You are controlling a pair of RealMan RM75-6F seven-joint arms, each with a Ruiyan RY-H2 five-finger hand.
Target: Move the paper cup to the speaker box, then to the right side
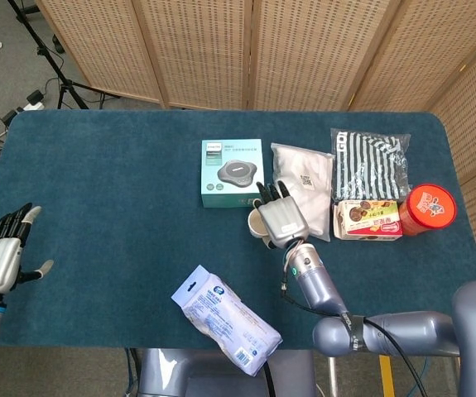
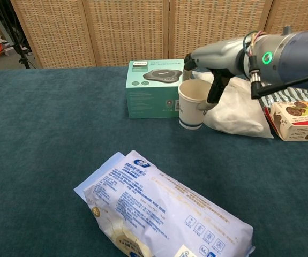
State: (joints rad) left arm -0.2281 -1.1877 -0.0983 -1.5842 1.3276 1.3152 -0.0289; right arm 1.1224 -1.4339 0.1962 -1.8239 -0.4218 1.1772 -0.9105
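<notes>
Up in the air just beside the speaker box (image 2: 152,88), the paper cup (image 2: 192,104) is grasped by the right hand (image 1: 281,213); the left hand (image 1: 2,252), fingers released, is well apart.

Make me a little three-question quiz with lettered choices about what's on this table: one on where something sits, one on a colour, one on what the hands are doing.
1. Where is the paper cup?
A. in front of the speaker box
B. on the red tin
C. beside the wipes pack

2. What colour is the tablecloth?
A. red
B. dark teal
C. white

3. Which hand grips the cup?
A. left hand
B. neither
C. right hand

Answers: 1 A, the cup is held in the air just right of the box's front. 2 B, the cloth is teal throughout. 3 C, right fingers wrap the cup; the left hand hangs spread and empty.
</notes>
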